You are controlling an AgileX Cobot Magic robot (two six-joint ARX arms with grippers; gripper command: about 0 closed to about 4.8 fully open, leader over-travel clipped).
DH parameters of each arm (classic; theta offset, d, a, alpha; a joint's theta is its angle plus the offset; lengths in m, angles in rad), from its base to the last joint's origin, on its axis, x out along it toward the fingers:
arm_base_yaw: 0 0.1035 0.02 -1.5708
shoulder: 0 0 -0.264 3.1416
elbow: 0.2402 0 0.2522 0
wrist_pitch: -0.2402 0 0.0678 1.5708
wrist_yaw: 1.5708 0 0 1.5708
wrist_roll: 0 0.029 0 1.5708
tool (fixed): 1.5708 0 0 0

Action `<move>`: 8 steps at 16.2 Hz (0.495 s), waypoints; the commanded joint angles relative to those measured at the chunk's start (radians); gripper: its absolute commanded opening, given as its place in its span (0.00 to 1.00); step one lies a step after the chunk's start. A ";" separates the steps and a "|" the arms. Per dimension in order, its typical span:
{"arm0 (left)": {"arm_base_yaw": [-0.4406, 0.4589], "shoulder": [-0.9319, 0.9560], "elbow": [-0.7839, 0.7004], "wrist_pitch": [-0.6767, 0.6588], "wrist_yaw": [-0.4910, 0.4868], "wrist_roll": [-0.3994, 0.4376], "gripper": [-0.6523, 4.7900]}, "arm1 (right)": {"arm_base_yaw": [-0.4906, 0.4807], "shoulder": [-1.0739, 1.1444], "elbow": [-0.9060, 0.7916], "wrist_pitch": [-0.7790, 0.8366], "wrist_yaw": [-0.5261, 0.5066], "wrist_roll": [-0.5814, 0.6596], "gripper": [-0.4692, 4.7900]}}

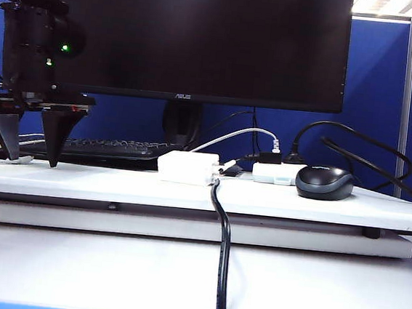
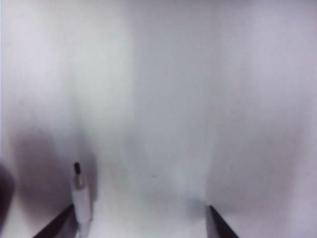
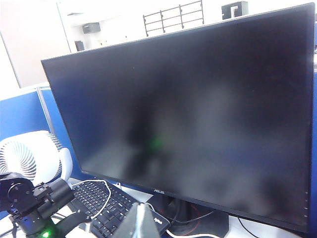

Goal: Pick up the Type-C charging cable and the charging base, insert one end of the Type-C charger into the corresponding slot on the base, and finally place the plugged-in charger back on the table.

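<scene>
My left gripper (image 1: 30,161) hangs open, pointing down, just above the white table (image 1: 115,186) at its left end. In the left wrist view the Type-C charging cable's white connector (image 2: 81,198) lies flat on the table (image 2: 198,99), just inside one dark finger (image 2: 55,227); the other finger (image 2: 220,227) stands far off. Nothing is gripped. The charging base (image 1: 186,166), a flat white block, rests mid-table under the monitor. My right gripper (image 3: 143,220) is shut and empty, held up facing the monitor; the exterior view does not show it.
A big black monitor (image 1: 195,37) stands behind, with a keyboard (image 1: 112,147) in front of it. A small white box with black plugs (image 1: 277,172) and a dark mouse (image 1: 325,182) lie to the right. A thick black cable (image 1: 221,236) drops over the table's front edge. A white fan (image 3: 29,153) stands far left.
</scene>
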 commanded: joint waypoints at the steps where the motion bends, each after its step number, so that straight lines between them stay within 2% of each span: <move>1: -0.012 0.035 -0.028 -0.022 0.044 -0.031 0.74 | 0.001 -0.002 0.006 0.016 -0.004 0.003 0.09; 8: -0.016 0.034 -0.028 0.051 0.018 0.023 0.74 | 0.001 -0.002 0.006 0.016 -0.004 0.003 0.09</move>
